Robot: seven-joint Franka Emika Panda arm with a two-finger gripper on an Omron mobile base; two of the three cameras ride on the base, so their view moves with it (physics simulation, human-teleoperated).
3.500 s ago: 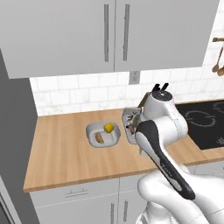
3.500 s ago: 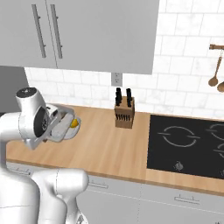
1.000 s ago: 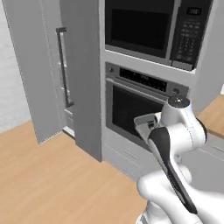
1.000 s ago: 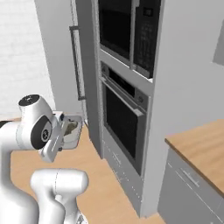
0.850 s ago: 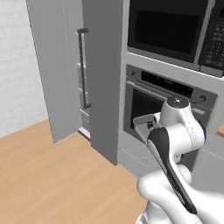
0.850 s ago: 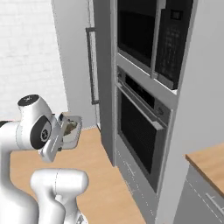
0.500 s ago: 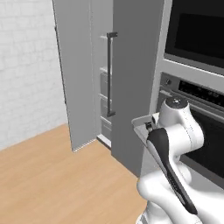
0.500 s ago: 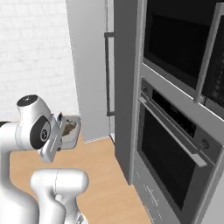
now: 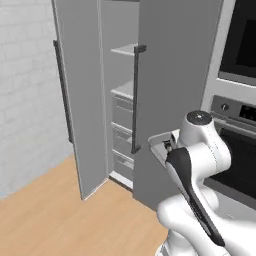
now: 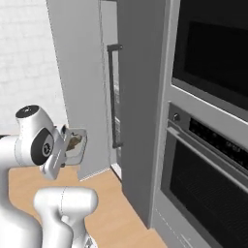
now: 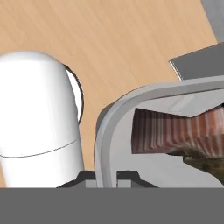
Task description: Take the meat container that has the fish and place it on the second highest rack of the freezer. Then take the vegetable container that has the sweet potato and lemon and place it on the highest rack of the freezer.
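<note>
Freezer (image 9: 125,115) doors were seen standing open in the left base view, with the highest rack (image 9: 126,50) and the second highest rack (image 9: 123,90) showing as white shelves in the gap, above grey drawers (image 9: 122,135). A long dark handle (image 9: 136,100) ran down the nearer door. An oven (image 9: 235,145) was set into the wall to the right of the freezer, and wood floor (image 9: 60,210) lay in front.

A grey tray (image 11: 131,131) was held at its rim by the gripper (image 11: 107,177), whose jaws were closed on the tray's edge in the hand view. Striped reddish meat (image 11: 175,131) lay inside the tray, with a dark brownish piece (image 11: 205,159) beside it that could not be identified with certainty. In the right base view the tray (image 10: 75,144) was carried close to the arm's wrist, well apart from the freezer (image 10: 114,97) and outside it, with brownish contents visible. In the left base view the tray (image 9: 162,145) was seen just left of the arm's upper joint, in front of the nearer door.
</note>
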